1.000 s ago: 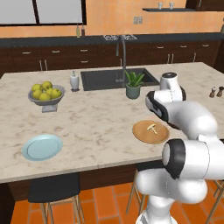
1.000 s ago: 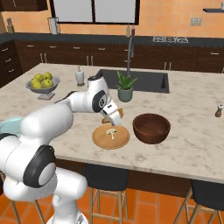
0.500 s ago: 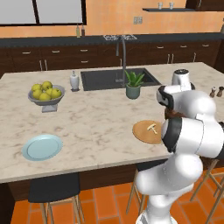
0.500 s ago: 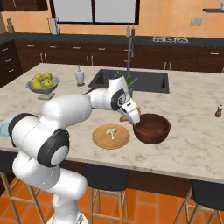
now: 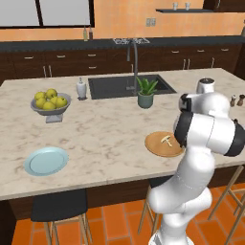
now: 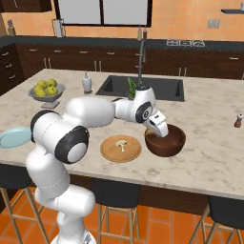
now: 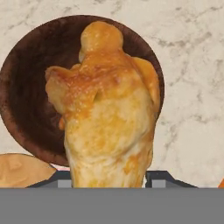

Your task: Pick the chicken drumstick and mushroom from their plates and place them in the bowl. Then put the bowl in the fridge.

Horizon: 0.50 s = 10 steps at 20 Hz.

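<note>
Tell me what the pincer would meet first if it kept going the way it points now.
Most likely the bowl: the pincer, shut on the chicken drumstick, points down into it. The drumstick's tip would probably touch the inside first; depth is unclear.

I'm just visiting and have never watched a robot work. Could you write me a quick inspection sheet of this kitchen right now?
Surface: marble island counter with a sink.
Job's things: drumstick in the gripper, over the bowl; mushroom on the tan plate; blue plate bare.
Clutter: fruit bowl, potted plant, soap bottle, shakers.
Grippers: gripper shut on the drumstick.
Cables: nothing seen.
Surroundings: dark cabinets, orange walls, stools.
</note>
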### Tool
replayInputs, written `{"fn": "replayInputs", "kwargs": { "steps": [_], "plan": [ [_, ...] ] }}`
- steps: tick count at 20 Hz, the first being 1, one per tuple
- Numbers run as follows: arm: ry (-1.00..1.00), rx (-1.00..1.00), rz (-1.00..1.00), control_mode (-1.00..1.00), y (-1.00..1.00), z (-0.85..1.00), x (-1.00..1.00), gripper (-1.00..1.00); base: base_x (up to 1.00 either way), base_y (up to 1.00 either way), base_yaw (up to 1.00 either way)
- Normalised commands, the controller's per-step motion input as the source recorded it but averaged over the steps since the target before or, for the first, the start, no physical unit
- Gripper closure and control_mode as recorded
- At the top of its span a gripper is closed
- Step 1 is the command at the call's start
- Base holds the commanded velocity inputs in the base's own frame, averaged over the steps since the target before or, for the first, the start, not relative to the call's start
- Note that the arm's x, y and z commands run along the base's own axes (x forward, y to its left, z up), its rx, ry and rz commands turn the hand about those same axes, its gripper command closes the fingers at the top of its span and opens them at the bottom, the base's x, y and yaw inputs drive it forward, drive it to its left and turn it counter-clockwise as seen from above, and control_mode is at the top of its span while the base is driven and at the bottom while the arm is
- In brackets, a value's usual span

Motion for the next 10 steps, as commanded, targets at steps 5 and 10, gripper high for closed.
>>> {"fn": "replayInputs", "kwargs": {
  "steps": [5,10],
  "plan": [
    [0.0,0.0,0.04,-1.0,-0.33,-0.42,0.38,1.0,0.0,0.0,0.0],
    [0.0,0.0,0.0,-1.0,-0.01,-0.31,0.11,1.0,0.0,0.0,0.0]
  ]
}}
